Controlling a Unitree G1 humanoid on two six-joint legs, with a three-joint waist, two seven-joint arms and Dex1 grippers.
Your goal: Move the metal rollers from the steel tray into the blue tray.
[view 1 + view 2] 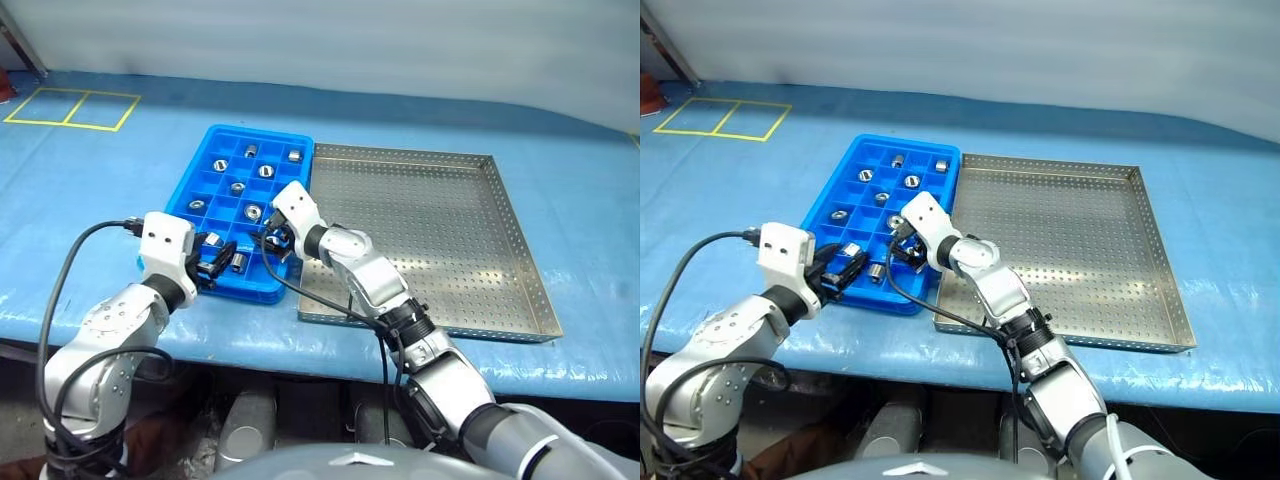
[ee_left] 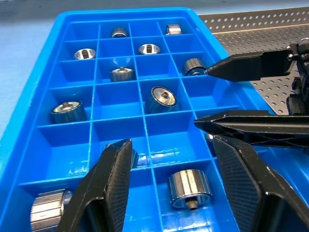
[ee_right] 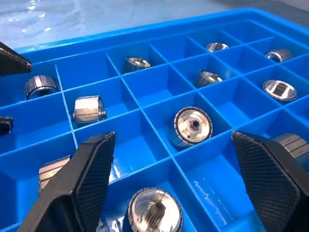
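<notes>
Releasing a roller over the blue tray's near end

Right gripper (image 1: 902,243) fingers stand apart, empty, a metal roller (image 3: 153,211) just below them, judged freshly dropped; left gripper (image 1: 215,255) fingers, part-open, grip nothing. Beyond, blue tray (image 1: 197,170) compartments hold metal rollers; steel tray (image 1: 480,215) appears empty.

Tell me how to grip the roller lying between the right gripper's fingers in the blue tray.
Take that roller across its ribbed round sides, coming from above: it lies in a walled compartment of the blue tray, end face toward the camera, so the walls block a level approach. The right gripper stands open around it.
</notes>
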